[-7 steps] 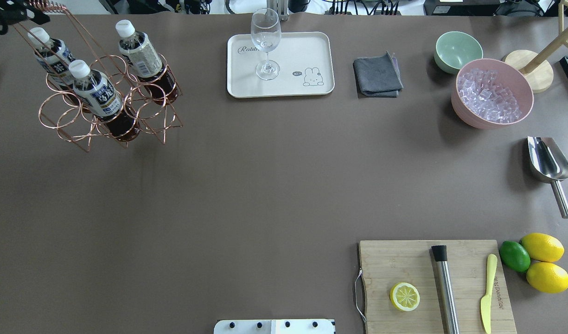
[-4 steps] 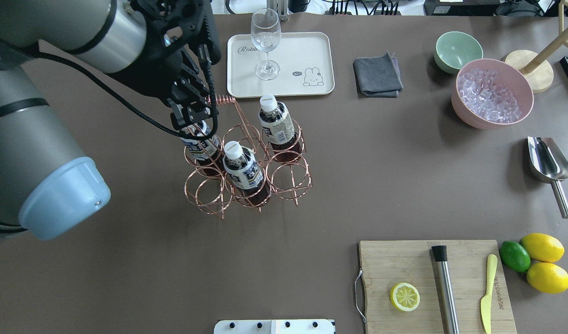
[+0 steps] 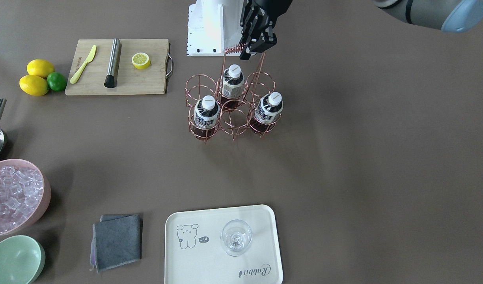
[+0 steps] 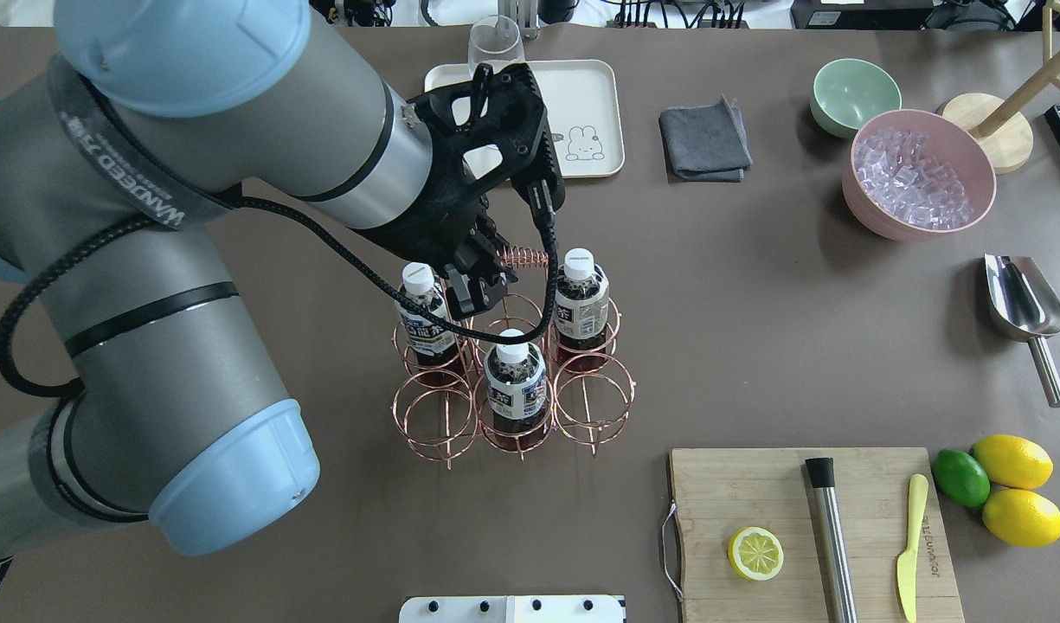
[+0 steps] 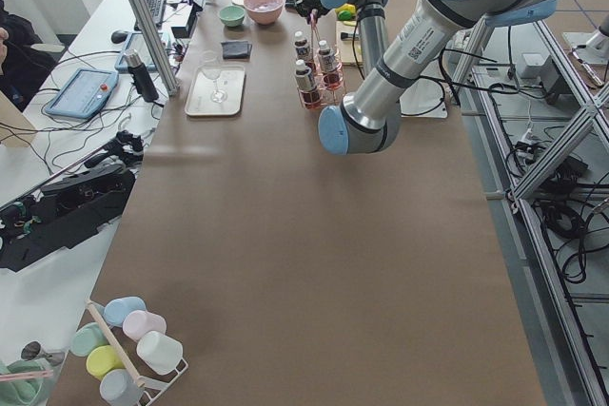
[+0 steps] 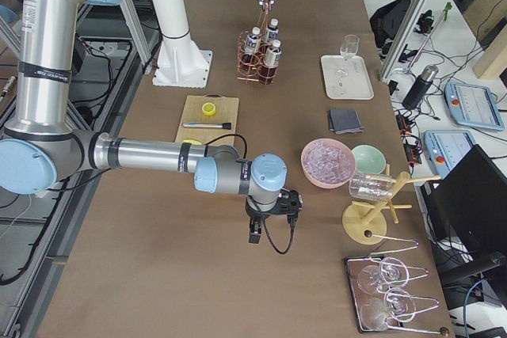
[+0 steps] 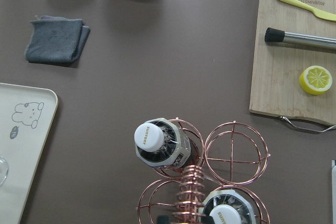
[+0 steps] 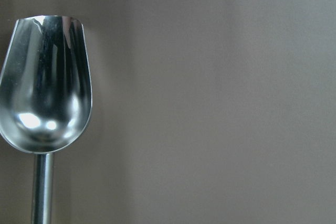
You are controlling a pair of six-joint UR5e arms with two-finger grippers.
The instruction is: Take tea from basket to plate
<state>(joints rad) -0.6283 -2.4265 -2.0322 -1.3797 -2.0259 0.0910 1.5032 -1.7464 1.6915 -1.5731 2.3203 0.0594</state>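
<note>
The copper wire basket (image 4: 512,407) stands mid-table, holding three tea bottles (image 4: 426,316), (image 4: 581,303), (image 4: 514,385) with white caps. My left gripper (image 4: 485,285) is shut on the coil-wrapped handle (image 4: 525,257) at the basket's top, which also shows in the front view (image 3: 233,49). I cannot tell whether the basket's feet touch the table. The cream plate (image 4: 594,95) lies at the far edge behind the gripper, partly hidden, with a stemmed glass (image 3: 236,238) on it. My right gripper (image 6: 255,231) shows only in the right side view, so I cannot tell its state.
A grey cloth (image 4: 704,140), a green bowl (image 4: 854,93) and a pink bowl of ice (image 4: 919,173) sit at the far right. A metal scoop (image 4: 1023,303) lies by the right edge. A cutting board (image 4: 811,532) carries a lemon half, muddler and knife.
The basket with its three bottles has travelled from the far left corner to the middle of the table, nearer the robot, carried by my left gripper on the handle.
</note>
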